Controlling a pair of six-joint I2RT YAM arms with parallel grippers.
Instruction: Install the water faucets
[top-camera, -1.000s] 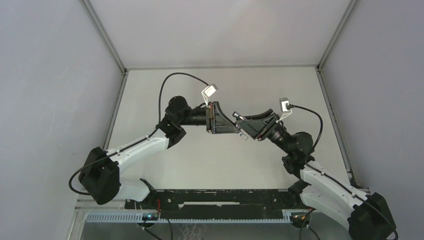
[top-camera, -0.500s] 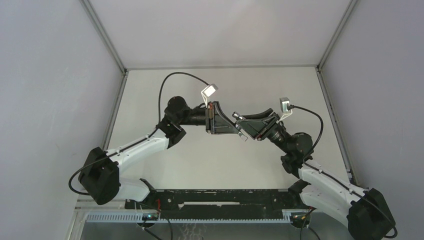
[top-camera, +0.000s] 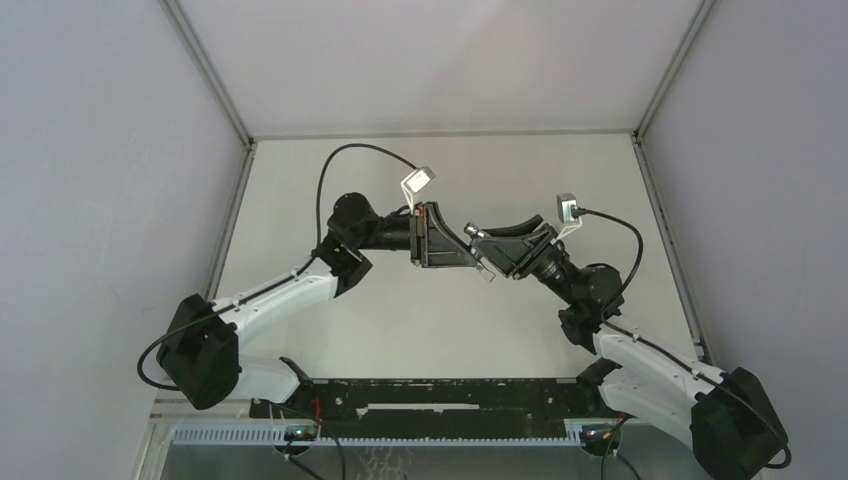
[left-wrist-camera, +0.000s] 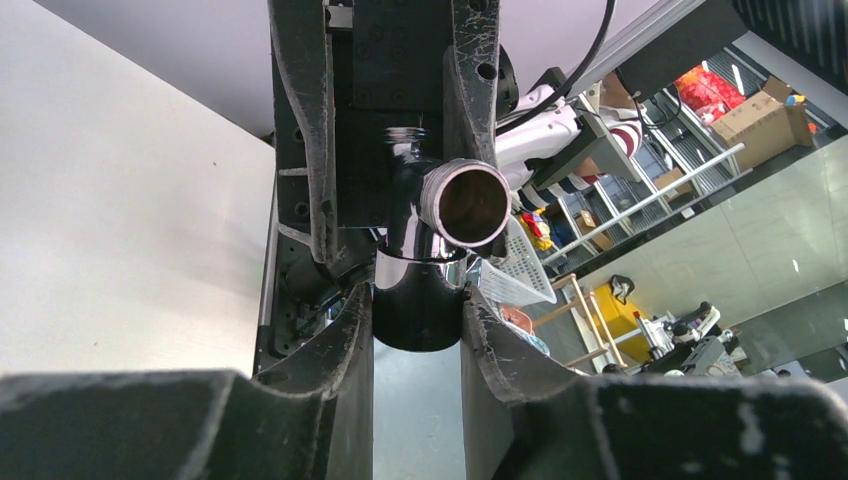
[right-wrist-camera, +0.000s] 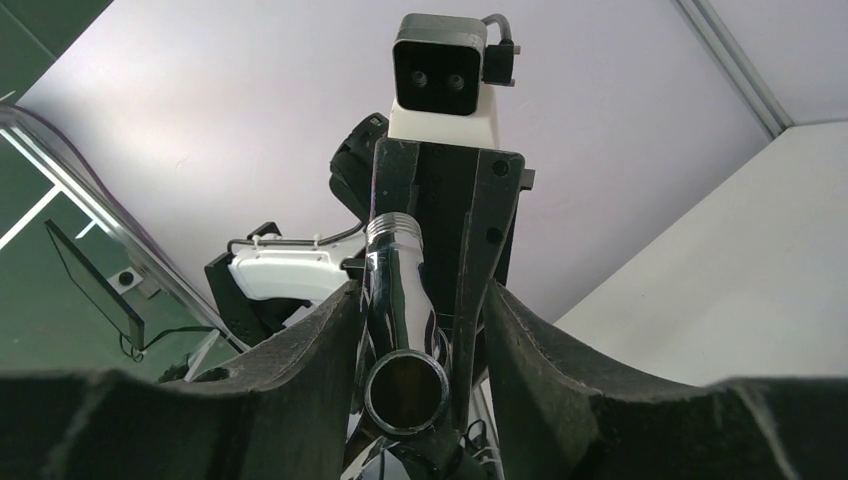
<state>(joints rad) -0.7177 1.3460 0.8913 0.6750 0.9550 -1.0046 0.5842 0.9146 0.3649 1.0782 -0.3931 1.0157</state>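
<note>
The chrome faucet piece (left-wrist-camera: 412, 235) hangs in mid-air between the 2 sets of fingers, well above the tabletop (top-camera: 420, 330). Its shiny body sits between the left fingers (left-wrist-camera: 345, 340), which are closed on it from both sides. Its threaded grey mouth (left-wrist-camera: 472, 203) juts just beyond their tips. From the right wrist, the same piece runs up the gap between the right fingers (right-wrist-camera: 320, 340), close to both. Whether they press on it cannot be told, nor whether a 2nd part is already screwed in.

The step in hand is judged to be mating or re-gripping the faucet in the air, not yet mounting it. The next move calls for 1 grip to hold firm while the other turns or lets go, keeping to the thread axis.

Against the top views up to 1 second earlier, the right arm has shifted slightly toward the left arm, which is unchanged.
</note>
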